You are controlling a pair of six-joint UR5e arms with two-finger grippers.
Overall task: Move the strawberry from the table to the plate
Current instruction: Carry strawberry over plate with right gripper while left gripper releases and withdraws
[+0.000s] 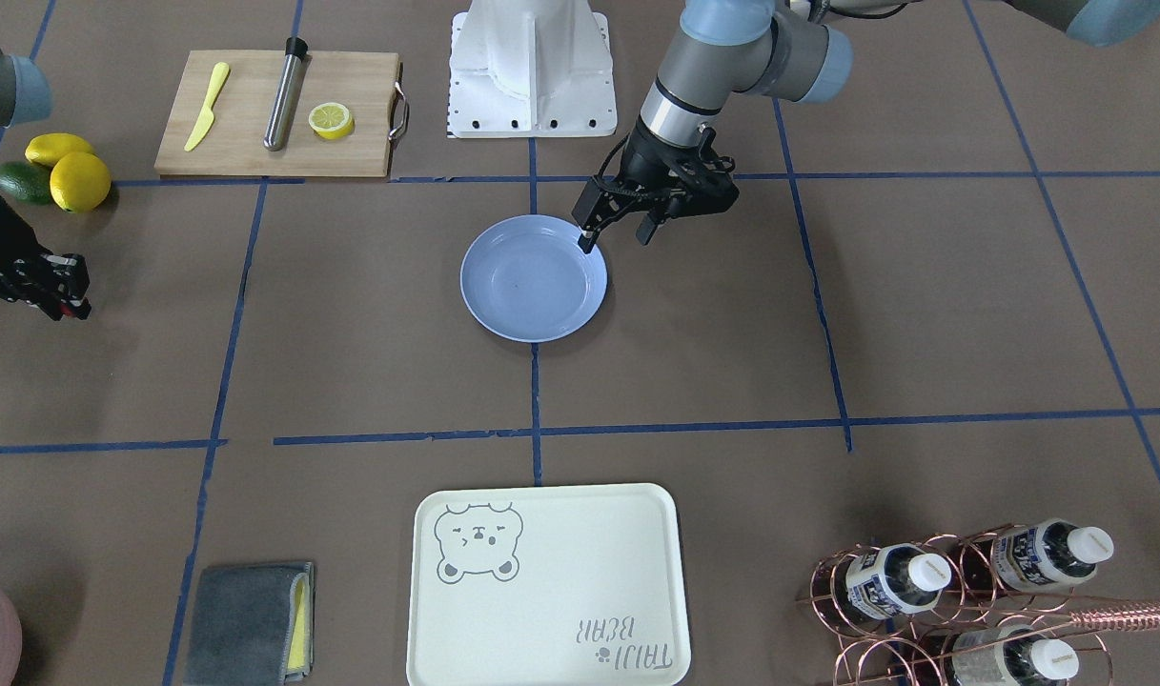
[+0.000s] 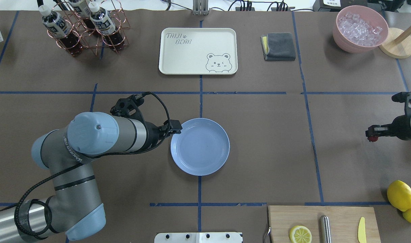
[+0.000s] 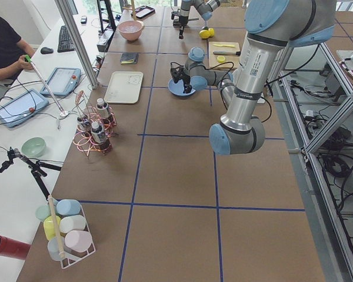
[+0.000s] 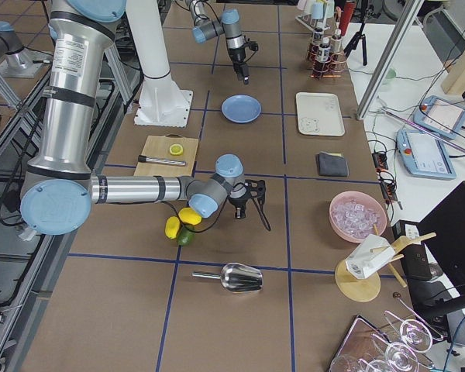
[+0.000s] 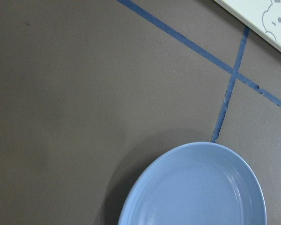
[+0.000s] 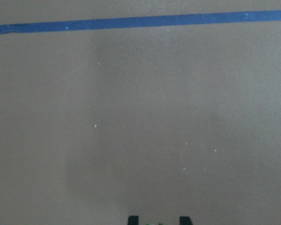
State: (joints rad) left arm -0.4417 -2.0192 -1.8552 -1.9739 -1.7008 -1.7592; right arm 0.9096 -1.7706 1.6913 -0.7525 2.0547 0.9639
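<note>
While above the plate's (image 1: 532, 300) rim, left pincer (image 1: 616, 240) released; right pincer (image 2: 370, 133) well apart, tight around strawberry (image 2: 369, 138)

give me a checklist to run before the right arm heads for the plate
1. strawberry in the right end effector: ok, red shows at its tips and a green bit between them in the right wrist view.
2. Firmness of that grip: cannot tell.
3. plate empty: ok.
4. left end effector clear of the plate: not ok, it hangs open over the rim on the robot's left side.
5. table bare between the right end effector and the plate: ok.
</note>
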